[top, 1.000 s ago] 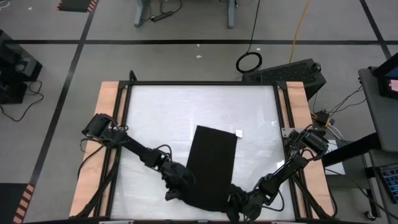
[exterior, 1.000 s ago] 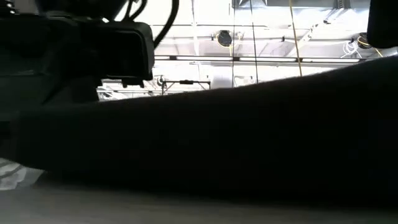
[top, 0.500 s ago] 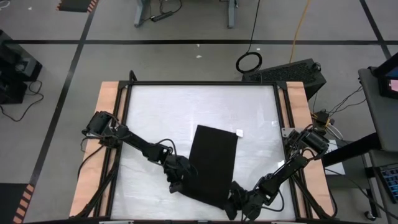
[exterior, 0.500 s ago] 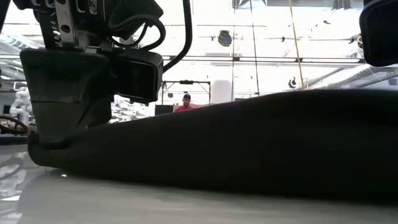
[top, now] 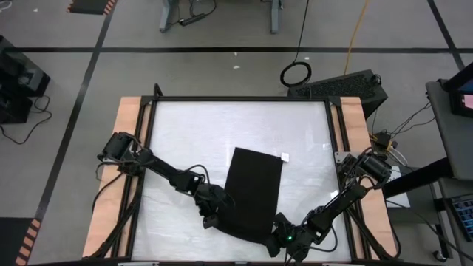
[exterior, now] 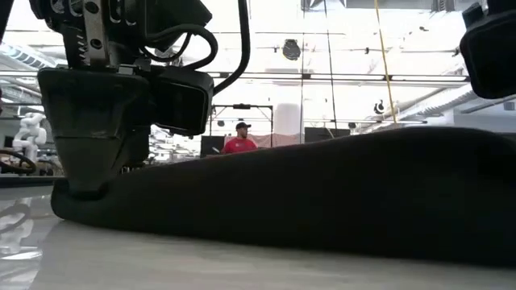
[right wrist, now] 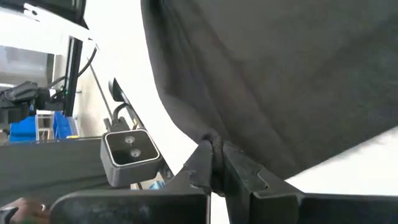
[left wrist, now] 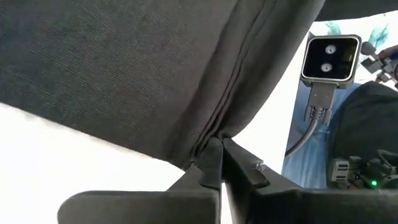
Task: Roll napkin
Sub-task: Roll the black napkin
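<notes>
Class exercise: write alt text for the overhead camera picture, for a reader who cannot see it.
Seen from above, a black napkin lies as a long folded strip on a white table, a small white tag at its far corner. The left gripper and right gripper each pinch a near corner.

Seen from straight above, a white table [top: 192, 140] with wooden side rails holds a black napkin [top: 253, 188], folded into a tall rectangle with a small white tag [top: 285, 157] at its far right corner. The left gripper [top: 212, 216] sits at the napkin's near left corner, the right gripper [top: 279, 238] at its near right corner. Cables cross the grey floor [top: 222, 66] beyond.
</notes>
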Robot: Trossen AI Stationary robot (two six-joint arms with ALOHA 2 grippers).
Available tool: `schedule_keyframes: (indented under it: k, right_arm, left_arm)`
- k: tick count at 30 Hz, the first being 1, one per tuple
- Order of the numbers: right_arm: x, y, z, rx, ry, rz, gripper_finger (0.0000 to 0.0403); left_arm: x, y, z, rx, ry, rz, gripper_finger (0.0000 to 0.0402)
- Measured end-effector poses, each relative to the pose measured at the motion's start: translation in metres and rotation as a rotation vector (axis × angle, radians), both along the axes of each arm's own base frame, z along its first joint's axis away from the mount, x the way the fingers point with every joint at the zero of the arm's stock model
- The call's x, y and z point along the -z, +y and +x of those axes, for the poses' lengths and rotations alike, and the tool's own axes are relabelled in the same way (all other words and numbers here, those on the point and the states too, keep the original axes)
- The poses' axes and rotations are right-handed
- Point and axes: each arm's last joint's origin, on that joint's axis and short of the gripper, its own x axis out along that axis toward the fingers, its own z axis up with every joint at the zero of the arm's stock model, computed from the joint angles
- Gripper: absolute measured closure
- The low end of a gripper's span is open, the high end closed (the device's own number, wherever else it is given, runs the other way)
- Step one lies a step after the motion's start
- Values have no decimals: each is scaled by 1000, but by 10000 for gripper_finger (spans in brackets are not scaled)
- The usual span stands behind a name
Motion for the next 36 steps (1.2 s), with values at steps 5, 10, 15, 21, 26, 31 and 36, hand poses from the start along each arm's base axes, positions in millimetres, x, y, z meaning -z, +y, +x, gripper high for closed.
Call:
schedule_keyframes:
  k: [5, 10, 15, 21, 26, 31, 36]
  right_arm:
    - [2, -2, -2, 35, 32, 11, 393]
    - [4, -3, -3, 61, 51, 21, 393]
    - [5, -4, -3, 75, 61, 27, 393]
    - [6, -5, -3, 95, 73, 35, 393]
    - [6, -7, -4, 121, 90, 46, 393]
    - [7, -10, -2, 133, 109, 53, 393]
    - [8, -12, 0, 148, 120, 55, 393]
  left_arm:
    - [-5, 3, 0, -8, -14, 2, 390]
    - [-12, 7, 1, -12, -42, -2, 389]
    - [-16, 11, -1, -5, -44, 18, 388]
    - [-14, 12, -1, -9, -46, 49, 377]
    - [-15, 12, 0, 8, -78, 61, 327]
    - [-17, 11, 2, 36, -134, 69, 265]
    - [-21, 11, 1, 79, -188, 84, 234]
